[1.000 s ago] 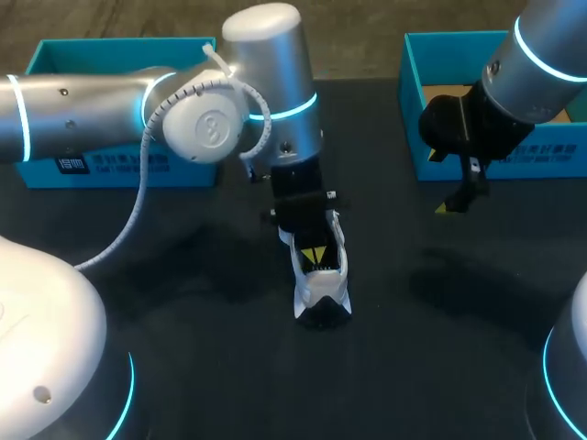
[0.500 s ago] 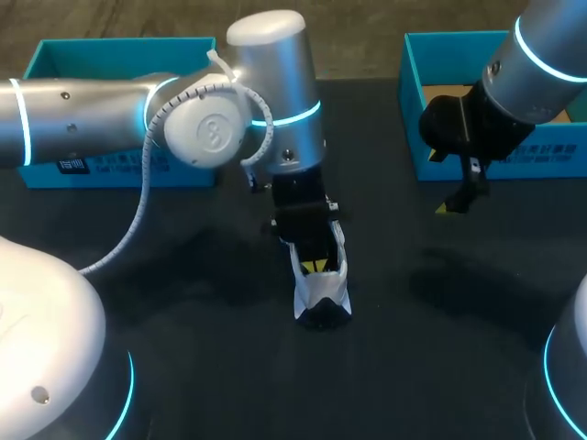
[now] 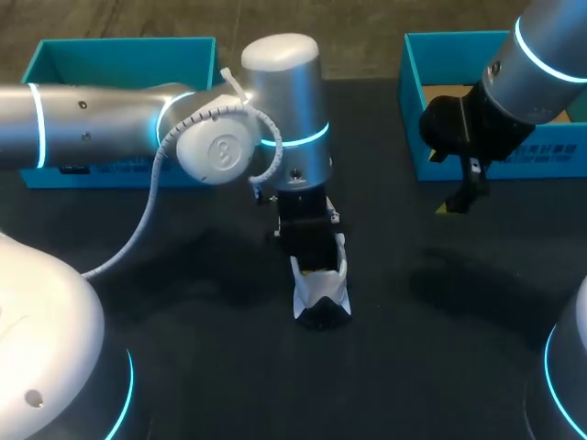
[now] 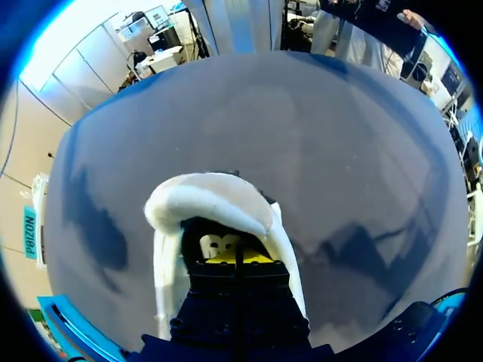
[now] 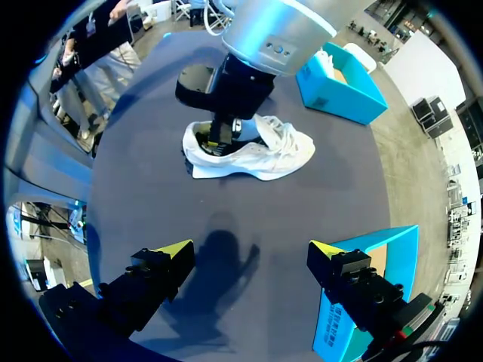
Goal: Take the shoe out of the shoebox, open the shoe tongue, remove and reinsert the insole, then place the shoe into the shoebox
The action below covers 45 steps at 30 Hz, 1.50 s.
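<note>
Left wrist view: left hand (image 4: 235, 256) is sunk into the mouth of the white shoe (image 4: 219, 200). The padded collar curves round ahead of the hand and down both its sides. The two finger bodies meet along a thin seam, so the hand is pressed together, with a strip of yellow tip just showing inside the shoe. A pale patch lies directly ahead of the tips, deep in the shoe (insole or lining, cannot tell). Whether anything is pinched between the tips cannot be seen.

Head view: the shoe stands on its sole on the dark desk (image 3: 183, 367), outside both boxes. The left arm (image 3: 110, 128) drops into it at the heel end, and the heel sticks out beyond the hand on the robot's side.

Right wrist view: right hand (image 5: 253, 249) is spread wide, its yellow tips well apart, hanging above bare desk with its shadow beneath. The shoe and the left hand lie well ahead of it. One teal shoebox (image 5: 392, 264) sits just beside the right hand's outer finger (only a corner and wall show). The other teal shoebox (image 5: 339, 87) is far ahead, beyond the shoe and near the left arm.
</note>
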Tool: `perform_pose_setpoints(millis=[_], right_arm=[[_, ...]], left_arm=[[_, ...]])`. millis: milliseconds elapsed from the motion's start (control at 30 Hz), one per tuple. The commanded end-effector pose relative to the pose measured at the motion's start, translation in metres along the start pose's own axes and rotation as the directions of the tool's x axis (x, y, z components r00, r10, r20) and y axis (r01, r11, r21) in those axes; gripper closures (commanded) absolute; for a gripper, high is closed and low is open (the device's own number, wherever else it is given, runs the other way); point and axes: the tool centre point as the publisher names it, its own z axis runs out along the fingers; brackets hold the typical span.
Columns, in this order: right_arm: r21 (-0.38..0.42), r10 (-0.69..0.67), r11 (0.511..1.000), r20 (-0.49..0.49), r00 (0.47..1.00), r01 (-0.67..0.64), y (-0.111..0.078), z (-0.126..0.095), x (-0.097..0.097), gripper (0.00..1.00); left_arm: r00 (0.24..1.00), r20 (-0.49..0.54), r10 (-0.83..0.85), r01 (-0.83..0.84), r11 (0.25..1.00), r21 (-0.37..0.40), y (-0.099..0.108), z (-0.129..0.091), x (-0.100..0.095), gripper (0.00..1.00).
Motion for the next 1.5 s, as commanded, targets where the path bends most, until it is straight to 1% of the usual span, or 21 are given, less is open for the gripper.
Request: perform_pose_setpoints(millis=[33, 167, 300, 400, 567, 667, 900, 967, 1033, 1167, 1300, 1400, 1500], right_arm=[[0.002, 0.001, 1.0, 0.001, 1.0, -0.001, 0.001, 0.001, 0.0, 0.0], [0.002, 0.001, 1.0, 0.001, 1.0, -0.001, 0.001, 0.001, 0.0, 0.0], [0.002, 0.001, 1.0, 0.001, 1.0, -0.001, 0.001, 0.001, 0.0, 0.0], [0.002, 0.001, 1.0, 0.001, 1.0, -0.001, 0.001, 0.001, 0.0, 0.0], [0.002, 0.001, 1.0, 0.001, 1.0, -0.001, 0.001, 0.001, 0.0, 0.0], [0.002, 0.001, 1.0, 0.001, 1.0, -0.001, 0.001, 0.001, 0.0, 0.0], [0.002, 0.001, 1.0, 0.001, 1.0, -0.001, 0.001, 0.001, 0.0, 0.0], [0.002, 0.001, 1.0, 0.001, 1.0, -0.001, 0.001, 0.001, 0.0, 0.0], [0.002, 0.001, 1.0, 0.001, 1.0, -0.001, 0.001, 0.001, 0.0, 0.0], [0.002, 0.001, 1.0, 0.001, 1.0, -0.001, 0.001, 0.001, 0.0, 0.0], [0.002, 0.001, 1.0, 0.001, 1.0, -0.001, 0.001, 0.001, 0.0, 0.0], [0.002, 0.001, 1.0, 0.001, 1.0, -0.001, 0.001, 0.001, 0.0, 0.0], [0.002, 0.001, 1.0, 0.001, 1.0, -0.001, 0.001, 0.001, 0.0, 0.0]], left_arm=[[1.0, 0.027, 0.007, -0.006, 0.999, -0.034, -0.012, -0.028, 0.001, 1.0], [0.999, 0.047, 0.016, -0.014, 0.999, -0.045, -0.013, -0.031, -0.008, 1.0], [0.998, 0.059, 0.016, -0.014, 0.999, -0.03, -0.019, -0.024, -0.015, 1.0], [0.998, 0.065, 0.012, -0.011, 1.0, -0.011, -0.021, -0.014, -0.017, 1.0], [0.998, 0.061, -0.004, 0.004, 1.0, 0.005, -0.016, 0.003, -0.015, 1.0], [0.999, 0.045, -0.012, 0.012, 1.0, 0.002, -0.01, 0.011, -0.011, 1.0], [0.999, 0.039, -0.028, 0.029, 1.0, -0.012, -0.002, 0.021, -0.004, 1.0], [1.0, 0.022, -0.016, 0.017, 0.998, -0.054, 0.002, 0.022, -0.002, 1.0], [0.999, 0.029, -0.022, 0.023, 0.998, -0.055, 0.004, 0.021, -0.001, 1.0], [1.0, 0.021, -0.016, 0.018, 0.995, -0.097, 0.012, 0.018, 0.0, 1.0], [0.999, 0.024, -0.022, 0.025, 0.993, -0.116, 0.02, 0.015, 0.001, 1.0], [1.0, 0.021, -0.024, 0.026, 0.989, -0.143, 0.026, 0.013, 0.002, 1.0], [1.0, 0.021, -0.014, 0.017, 0.982, -0.19, 0.028, 0.008, 0.004, 1.0]])
